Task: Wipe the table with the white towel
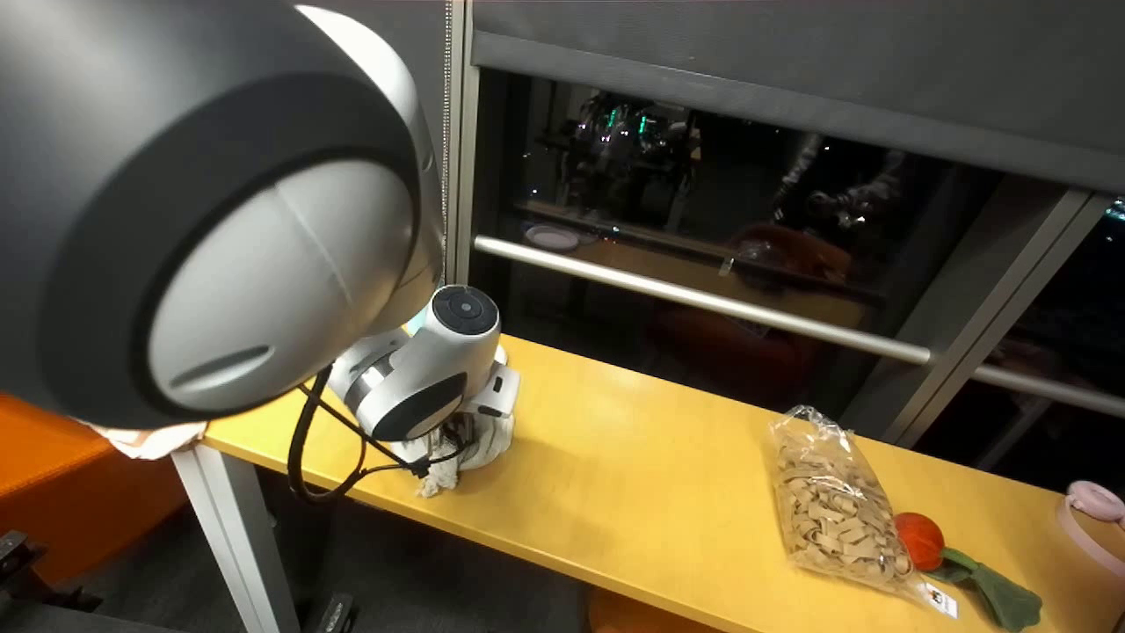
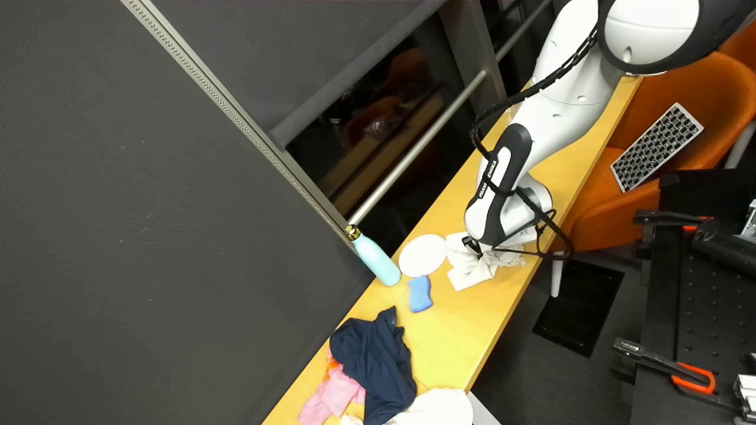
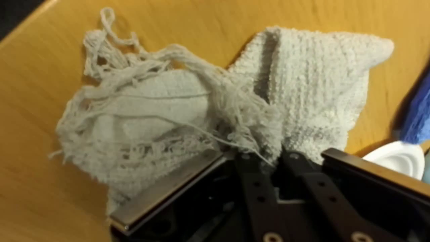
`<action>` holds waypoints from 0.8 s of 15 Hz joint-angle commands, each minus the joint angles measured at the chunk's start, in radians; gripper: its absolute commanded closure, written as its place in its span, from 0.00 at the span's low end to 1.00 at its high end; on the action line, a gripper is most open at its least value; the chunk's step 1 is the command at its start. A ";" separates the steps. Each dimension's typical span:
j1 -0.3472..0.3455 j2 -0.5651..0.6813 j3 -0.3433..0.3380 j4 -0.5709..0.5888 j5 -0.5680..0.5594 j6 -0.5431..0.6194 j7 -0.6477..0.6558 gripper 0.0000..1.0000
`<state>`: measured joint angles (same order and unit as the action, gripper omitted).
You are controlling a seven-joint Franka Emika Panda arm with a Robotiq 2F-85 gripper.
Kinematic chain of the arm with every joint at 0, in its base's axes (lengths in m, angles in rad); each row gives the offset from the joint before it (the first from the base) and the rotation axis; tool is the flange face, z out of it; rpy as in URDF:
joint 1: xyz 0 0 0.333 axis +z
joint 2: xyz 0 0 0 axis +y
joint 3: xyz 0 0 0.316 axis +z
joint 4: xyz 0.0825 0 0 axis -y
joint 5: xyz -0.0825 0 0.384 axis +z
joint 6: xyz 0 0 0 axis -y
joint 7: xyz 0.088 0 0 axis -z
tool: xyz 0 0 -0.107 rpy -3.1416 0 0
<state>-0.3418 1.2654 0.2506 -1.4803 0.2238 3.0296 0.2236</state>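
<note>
The white towel (image 3: pixel 319 74) lies crumpled on the yellow wooden table (image 3: pixel 215 20), with a frayed, stringy edge on its left in the wrist view. It also shows under the arm's end in both exterior views (image 1: pixel 488 447) (image 2: pixel 471 276). My gripper (image 3: pixel 271 158) points down at the middle of the towel, close to the table. Its fingers are shut on a bunched fold of the towel, with towel on both sides. In an exterior view the gripper (image 2: pixel 472 247) is partly hidden by the wrist and cables. The fingertips' lower ends are hidden in the cloth.
A white plate (image 2: pixel 423 255), a blue sponge (image 2: pixel 420 293) and a light blue bottle (image 2: pixel 377 260) stand near the towel. Dark (image 2: pixel 378 360) and pink clothes (image 2: pixel 333 392) lie at one end. A pasta bag (image 1: pixel 835 510) and a red vegetable (image 1: pixel 919 540) lie at the other. A window borders the table.
</note>
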 commanded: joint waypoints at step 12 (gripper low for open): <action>0.427 0.144 -0.266 0.613 -0.148 -0.902 0.181 0.97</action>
<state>0.0364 1.3187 -0.0049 -1.0646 0.1120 2.2478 0.3787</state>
